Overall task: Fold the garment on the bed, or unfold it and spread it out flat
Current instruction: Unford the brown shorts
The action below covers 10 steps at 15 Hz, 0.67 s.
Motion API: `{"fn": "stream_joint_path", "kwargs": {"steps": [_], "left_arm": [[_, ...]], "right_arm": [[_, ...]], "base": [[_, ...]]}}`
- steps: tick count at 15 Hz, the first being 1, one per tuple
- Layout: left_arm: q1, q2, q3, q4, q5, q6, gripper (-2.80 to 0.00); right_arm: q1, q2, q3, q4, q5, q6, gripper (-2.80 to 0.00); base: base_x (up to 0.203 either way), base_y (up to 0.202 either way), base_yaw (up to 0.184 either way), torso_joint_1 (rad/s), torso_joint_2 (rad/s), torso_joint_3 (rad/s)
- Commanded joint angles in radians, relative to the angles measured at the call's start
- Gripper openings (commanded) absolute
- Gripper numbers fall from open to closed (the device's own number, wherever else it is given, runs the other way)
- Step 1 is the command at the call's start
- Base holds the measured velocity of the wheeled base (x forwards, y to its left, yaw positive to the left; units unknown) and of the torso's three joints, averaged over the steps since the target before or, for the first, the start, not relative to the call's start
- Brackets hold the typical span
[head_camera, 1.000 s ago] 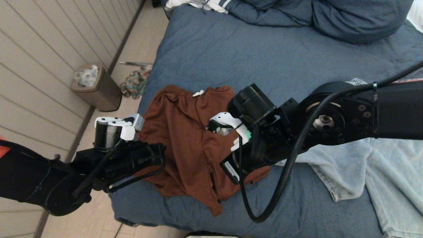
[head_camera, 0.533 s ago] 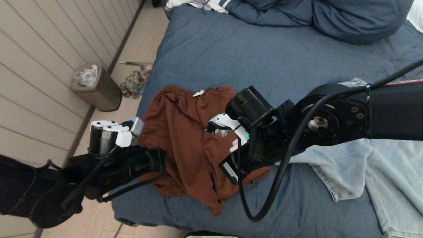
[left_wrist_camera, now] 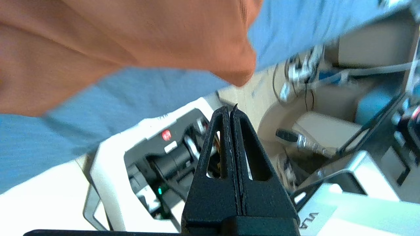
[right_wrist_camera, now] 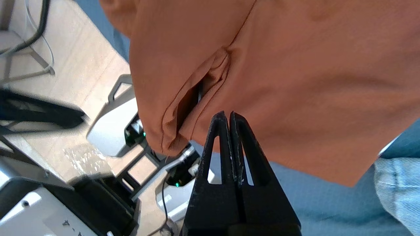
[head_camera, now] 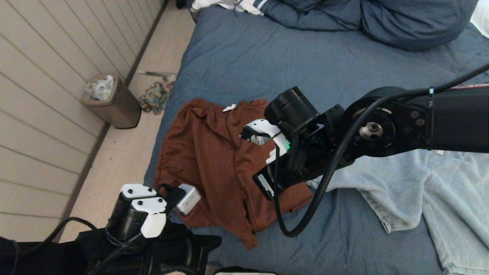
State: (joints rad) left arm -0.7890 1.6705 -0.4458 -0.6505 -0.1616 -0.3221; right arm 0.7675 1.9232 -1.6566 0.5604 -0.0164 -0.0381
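Observation:
Rust-brown shorts (head_camera: 214, 164) lie crumpled near the front left corner of the blue bed (head_camera: 267, 65), waistband toward the far side. My right arm reaches over their right half. In the right wrist view the right gripper (right_wrist_camera: 228, 114) is shut and empty, its tips just above the shorts' hem (right_wrist_camera: 295, 65) beside a pocket slit. My left arm sits low at the bed's front left corner. The left gripper (left_wrist_camera: 230, 109) is shut on nothing, with a corner of the shorts (left_wrist_camera: 131, 32) beyond its tips.
Light blue jeans (head_camera: 439, 191) spread over the bed's right side, partly under my right arm. A bunched blue duvet (head_camera: 382, 19) and a white striped garment (head_camera: 237, 5) lie at the far end. On the floor stand a bin (head_camera: 112, 101) and a cloth heap (head_camera: 154, 97).
My left arm has drawn back and up off the shorts' left edge to the bed's front corner. The right arm has shifted slightly away from me. The shorts lie as before.

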Motion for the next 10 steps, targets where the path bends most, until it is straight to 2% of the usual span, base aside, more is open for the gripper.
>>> {"fn": "stream_joint_path", "kwargs": {"steps": [1,5,7,9,10], "left_arm": [[-0.009,0.124,-0.026,-0.012,-0.010,-0.001,-2.80],[-0.039,0.269,-0.068,-0.068,-0.003,0.010,-2.80],[-0.042,0.315,-0.078,-0.107,0.003,0.035,-2.80],[-0.019,0.335,-0.106,-0.120,0.019,0.042,-2.80],[0.023,0.334,-0.122,-0.120,0.022,0.057,-2.80]], "right_arm": [[-0.025,0.005,-0.012,-0.020,0.000,0.024,-2.80],[-0.037,0.000,-0.025,-0.027,0.003,0.035,-2.80],[-0.042,0.002,-0.035,-0.028,0.003,0.039,-2.80],[-0.049,0.005,-0.041,-0.029,0.003,0.048,-2.80],[-0.050,0.002,-0.043,-0.030,0.003,0.049,-2.80]], "base": [[0.000,0.000,0.000,0.000,0.00,0.000],[0.000,0.000,0.000,0.000,0.00,0.000],[0.000,0.000,0.000,0.000,0.00,0.000],[0.000,0.000,0.000,0.000,0.00,0.000],[0.000,0.000,0.000,0.000,0.00,0.000]]}}
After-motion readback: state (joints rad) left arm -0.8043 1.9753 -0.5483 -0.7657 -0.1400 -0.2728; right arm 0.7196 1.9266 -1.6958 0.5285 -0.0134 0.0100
